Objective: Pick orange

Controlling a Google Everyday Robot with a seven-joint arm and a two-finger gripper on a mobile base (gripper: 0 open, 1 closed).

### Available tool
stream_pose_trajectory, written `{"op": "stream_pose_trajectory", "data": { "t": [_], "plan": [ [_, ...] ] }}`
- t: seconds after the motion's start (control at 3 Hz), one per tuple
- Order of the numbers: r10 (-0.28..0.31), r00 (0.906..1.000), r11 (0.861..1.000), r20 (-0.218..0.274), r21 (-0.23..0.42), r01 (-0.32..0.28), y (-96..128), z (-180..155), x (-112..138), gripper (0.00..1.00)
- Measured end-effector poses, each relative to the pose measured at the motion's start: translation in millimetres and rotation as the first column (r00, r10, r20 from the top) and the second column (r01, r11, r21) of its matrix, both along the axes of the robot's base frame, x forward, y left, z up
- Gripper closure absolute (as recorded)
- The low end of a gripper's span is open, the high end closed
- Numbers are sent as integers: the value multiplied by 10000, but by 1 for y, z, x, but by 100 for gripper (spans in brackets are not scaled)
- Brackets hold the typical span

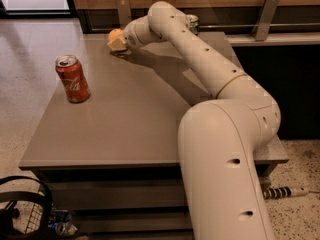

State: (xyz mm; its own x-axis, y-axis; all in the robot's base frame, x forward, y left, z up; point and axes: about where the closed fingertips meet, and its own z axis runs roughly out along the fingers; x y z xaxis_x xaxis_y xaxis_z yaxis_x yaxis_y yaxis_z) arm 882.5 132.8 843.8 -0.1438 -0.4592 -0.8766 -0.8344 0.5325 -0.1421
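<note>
The orange (114, 34) sits at the far left part of the grey table (125, 129), close to its back edge. My gripper (119, 45) is right at the orange, on its near right side, touching or almost touching it, and covers the lower part of the fruit. Only the orange's upper left part shows. My arm (200, 59) reaches across the table from the front right to get there.
A red cola can (73, 79) stands upright near the table's left edge. A silver-green can (193, 22) stands at the back, partly hidden by my arm. A black wire basket (25, 209) sits on the floor at the front left.
</note>
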Motion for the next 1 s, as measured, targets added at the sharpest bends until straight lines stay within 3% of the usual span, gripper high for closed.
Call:
{"op": "stream_pose_trajectory", "data": {
  "t": [0.33, 1.0],
  "plan": [
    [-404, 9990, 9981, 203, -464, 413, -25, 27, -23, 100],
    [-1031, 9908, 9909, 880, -775, 1100, -58, 70, -73, 100]
  ]
}}
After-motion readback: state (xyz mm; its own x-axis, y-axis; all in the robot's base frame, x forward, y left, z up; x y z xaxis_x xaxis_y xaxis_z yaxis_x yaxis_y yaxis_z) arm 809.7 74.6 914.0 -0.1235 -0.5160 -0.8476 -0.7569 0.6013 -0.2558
